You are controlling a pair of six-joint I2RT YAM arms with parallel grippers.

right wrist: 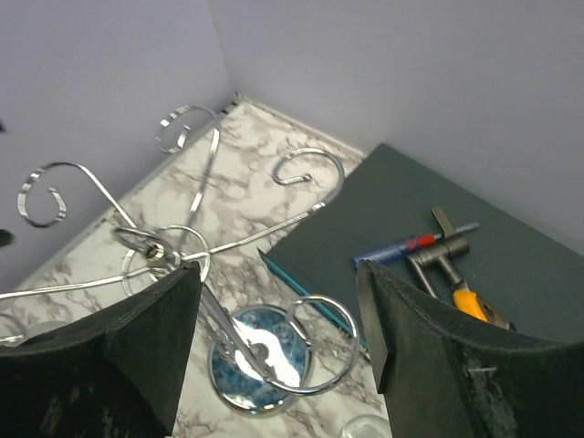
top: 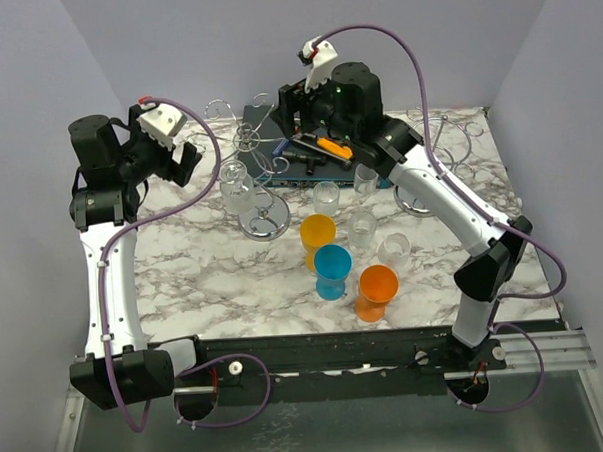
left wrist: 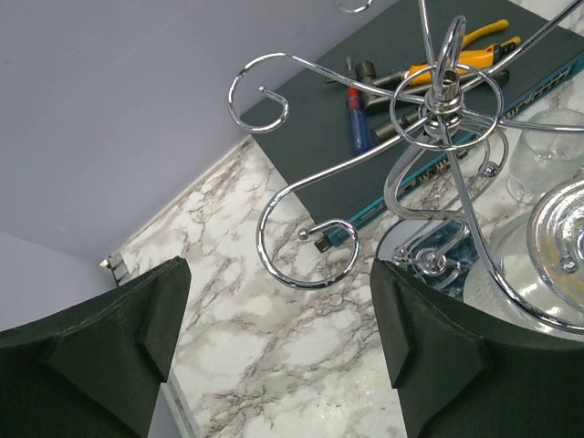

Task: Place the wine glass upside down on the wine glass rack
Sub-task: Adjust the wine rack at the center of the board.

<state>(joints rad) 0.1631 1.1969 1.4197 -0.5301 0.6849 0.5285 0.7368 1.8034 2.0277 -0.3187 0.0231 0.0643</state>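
The chrome wine glass rack [top: 250, 140] stands at the back left of the marble table, on a round base [top: 264, 224]. A clear wine glass [top: 237, 188] hangs upside down on its left side; the left wrist view shows its foot [left wrist: 561, 233] at the right edge. Several more clear glasses [top: 362, 228] stand upright right of the rack. My left gripper [top: 186, 157] is open and empty, just left of the rack, facing a curled arm [left wrist: 306, 248]. My right gripper [top: 299, 114] is open and empty, to the right of the rack hub [right wrist: 157, 252].
A dark board [top: 309, 161] with a screwdriver, pliers and other tools lies behind the rack. Yellow [top: 318, 233], blue [top: 332, 270] and orange [top: 376, 291] cups stand in the middle. A second chrome rack [top: 420, 196] stands at the right. Walls close the back and sides.
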